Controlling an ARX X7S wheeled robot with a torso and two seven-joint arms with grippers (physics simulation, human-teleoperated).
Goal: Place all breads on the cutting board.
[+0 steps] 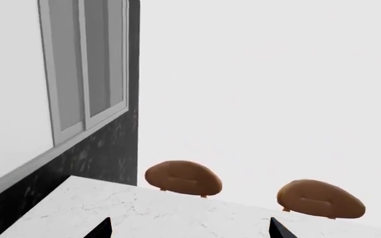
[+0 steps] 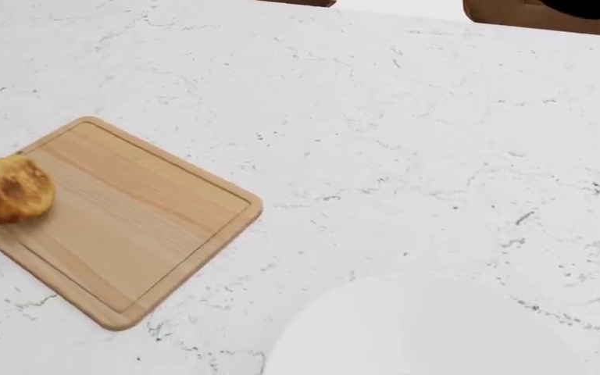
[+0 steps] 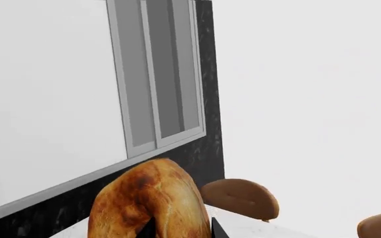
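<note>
The light wooden cutting board (image 2: 133, 226) lies at the left of the marble counter in the head view. One round golden-brown bread (image 2: 12, 189) sits on the board's left corner. A second golden-brown bread (image 3: 147, 201) fills the right wrist view, held between the dark fingers (image 3: 218, 231) of my right gripper (image 3: 180, 232), lifted above the counter. My left gripper (image 1: 190, 233) is open and empty over bare counter; only its two dark fingertips (image 1: 103, 229) show. Part of a dark gripper shows at the top right corner of the head view.
A round white plate (image 2: 425, 332) lies at the counter's near edge, right of the board. Two brown chair backs (image 1: 182, 177) (image 1: 319, 199) stand beyond the counter's far edge. A dark wall with a window (image 1: 88, 64) rises behind.
</note>
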